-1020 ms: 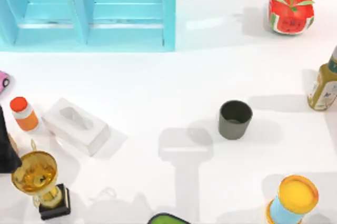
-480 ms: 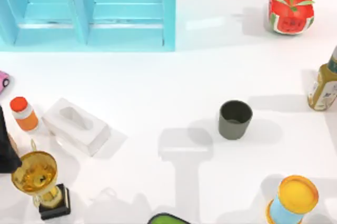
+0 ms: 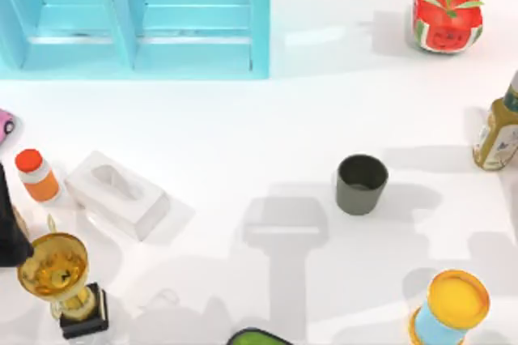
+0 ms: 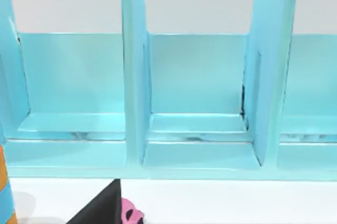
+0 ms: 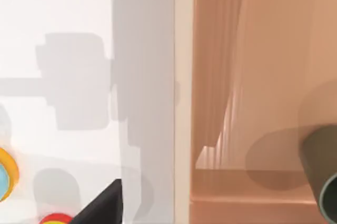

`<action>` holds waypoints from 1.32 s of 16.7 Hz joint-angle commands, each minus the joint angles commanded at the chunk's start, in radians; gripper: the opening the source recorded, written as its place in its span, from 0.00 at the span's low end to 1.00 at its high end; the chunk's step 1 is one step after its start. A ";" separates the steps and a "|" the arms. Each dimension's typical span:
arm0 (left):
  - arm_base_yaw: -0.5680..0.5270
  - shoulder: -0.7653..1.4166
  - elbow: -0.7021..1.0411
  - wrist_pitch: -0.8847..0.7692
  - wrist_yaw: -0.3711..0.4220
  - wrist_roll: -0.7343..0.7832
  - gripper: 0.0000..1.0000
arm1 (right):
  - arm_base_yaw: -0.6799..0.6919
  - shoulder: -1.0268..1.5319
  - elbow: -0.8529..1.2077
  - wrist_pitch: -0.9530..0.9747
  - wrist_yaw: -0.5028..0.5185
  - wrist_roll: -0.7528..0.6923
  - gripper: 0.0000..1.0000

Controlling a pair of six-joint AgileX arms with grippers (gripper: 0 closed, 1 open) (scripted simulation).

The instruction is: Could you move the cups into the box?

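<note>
The white counter (image 3: 243, 142) carried a cyan compartmented shelf (image 3: 133, 17) at its far left. In the right wrist view a tan box (image 5: 253, 77) lay hard against the white surface. Clutter ringed the counter: a white tissue box (image 3: 117, 193) and a gold trophy (image 3: 58, 276) on the left, a yellow-lidded can (image 3: 451, 306) at the near right and a sauce bottle (image 3: 499, 130) on the right edge. One dark cup (image 3: 361, 184) stood upright and alone on open counter right of centre, well apart from its neighbours. A second cup (image 5: 322, 176) showed at the rim of the right wrist view, over the box's floor. I could not tell whether it rested there or was being carried. A dark wedge in each wrist view looked like part of the left end effector (image 4: 100, 211) and the right end effector (image 5: 100, 203), and I could not tell whether either was released or clenched. The left arm faced the shelf at the far left. By my reading the step in hand was delivering one cup at the box, with the task about half done. The next move called for the right arm to return to the lone cup, descend squarely over its rim and clamp one wall. It would then have to lift the cup clear of the can and bottle before carrying it to the box.
</note>
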 joint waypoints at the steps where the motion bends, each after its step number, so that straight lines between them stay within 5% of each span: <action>1: 0.000 0.000 0.000 0.000 0.000 0.000 1.00 | 0.080 0.045 0.028 0.008 0.006 0.082 1.00; 9: 0.000 0.000 0.000 0.000 0.000 0.000 1.00 | 0.628 0.324 0.201 0.110 0.043 0.634 1.00; 22: 0.000 0.000 0.000 0.000 0.000 0.000 1.00 | 0.682 0.376 0.082 0.294 0.048 0.688 1.00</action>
